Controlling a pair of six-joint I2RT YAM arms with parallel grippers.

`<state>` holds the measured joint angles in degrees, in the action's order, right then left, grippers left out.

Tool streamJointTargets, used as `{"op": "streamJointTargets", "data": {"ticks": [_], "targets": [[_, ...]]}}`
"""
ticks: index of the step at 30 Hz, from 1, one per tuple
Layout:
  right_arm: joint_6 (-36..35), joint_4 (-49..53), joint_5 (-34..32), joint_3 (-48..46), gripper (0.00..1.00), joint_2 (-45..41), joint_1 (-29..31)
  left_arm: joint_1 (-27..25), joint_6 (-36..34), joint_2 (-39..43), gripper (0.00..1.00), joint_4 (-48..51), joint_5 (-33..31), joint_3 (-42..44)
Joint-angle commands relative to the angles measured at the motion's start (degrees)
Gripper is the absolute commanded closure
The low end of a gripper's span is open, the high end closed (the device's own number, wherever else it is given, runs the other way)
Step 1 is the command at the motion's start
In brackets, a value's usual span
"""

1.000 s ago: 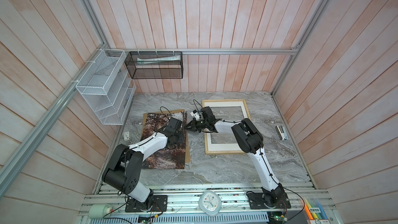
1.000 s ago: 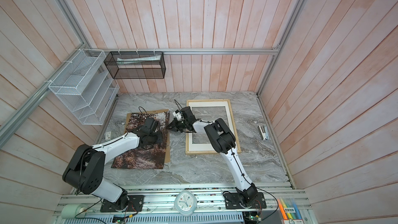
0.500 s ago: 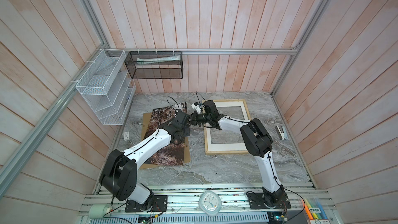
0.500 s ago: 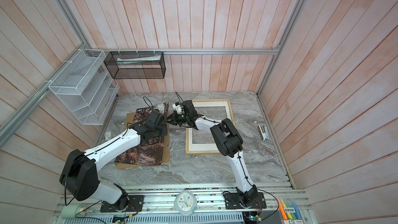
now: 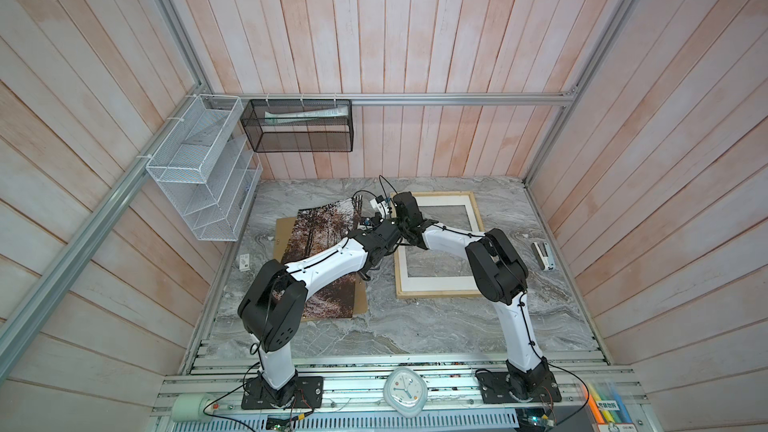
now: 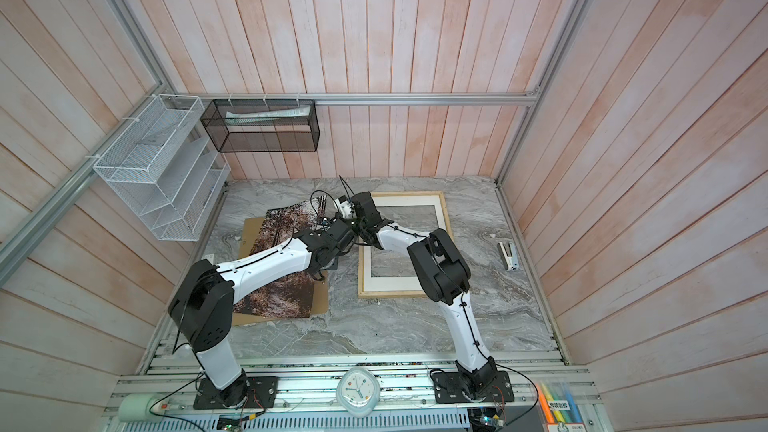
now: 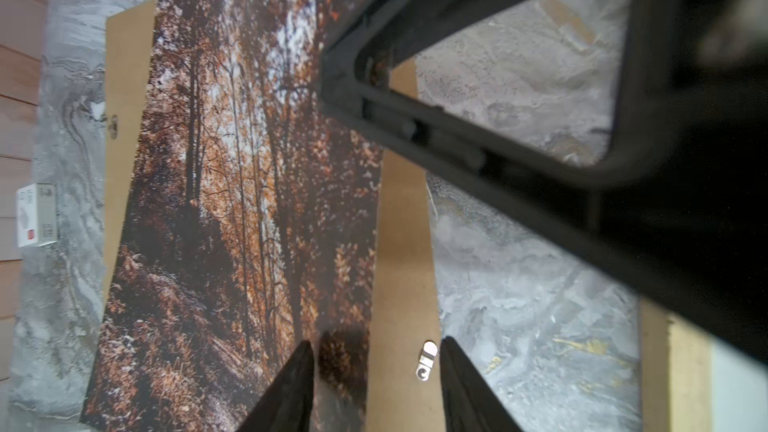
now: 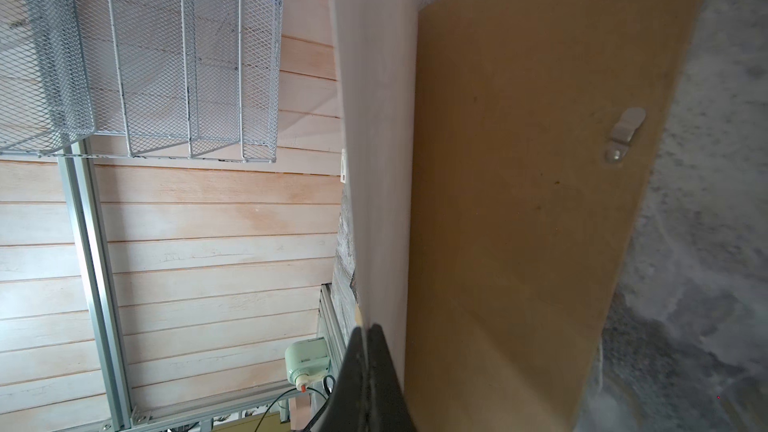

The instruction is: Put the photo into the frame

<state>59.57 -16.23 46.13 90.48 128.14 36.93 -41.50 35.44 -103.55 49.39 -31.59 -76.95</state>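
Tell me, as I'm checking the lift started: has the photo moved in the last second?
Yes. The photo, pinched by the right gripper, has risen at its far end off the brown backing board and overshoots its far edge.

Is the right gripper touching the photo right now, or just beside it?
Touching. In the right wrist view the right gripper is shut on the photo at its edge; the white back runs out from between the closed jaws.

photo (image 5: 328,243): lies on brown board (image 5: 362,301), at 9 o'clock from frame (image 5: 438,295), its 1 o'clock corner lifted up | right gripper (image 5: 375,223): at that lifted corner | left gripper (image 5: 365,275): by the board's 3 o'clock edge | frame: flat on grey table (image 5: 415,326), white mat (image 5: 440,282) inside
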Motion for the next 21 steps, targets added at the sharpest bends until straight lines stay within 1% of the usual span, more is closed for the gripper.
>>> {"op": "streamJointTargets", "data": {"ticks": [1, 4, 16, 21], "targets": [[-0.9, -0.2, -0.2, -1.0, 1.0, -1.7, -0.1, -0.5, 1.8, -1.5, 0.5, 4.3, -4.4, -1.6], [-0.8, -0.5, -0.3, -1.6, 1.0, -1.8, -0.4, -0.7, 2.0, -1.8, 0.51, 4.8, -5.2, -1.6], [0.0, -1.7, -0.1, -2.4, 1.0, -2.2, -0.5, -0.8, 1.9, -2.0, 0.65, 4.8, -6.7, -1.0], [0.3, -2.1, 0.5, -2.0, 1.0, -2.1, -0.5, -0.9, 1.9, -2.2, 0.68, 4.6, -7.4, -0.8]]}}
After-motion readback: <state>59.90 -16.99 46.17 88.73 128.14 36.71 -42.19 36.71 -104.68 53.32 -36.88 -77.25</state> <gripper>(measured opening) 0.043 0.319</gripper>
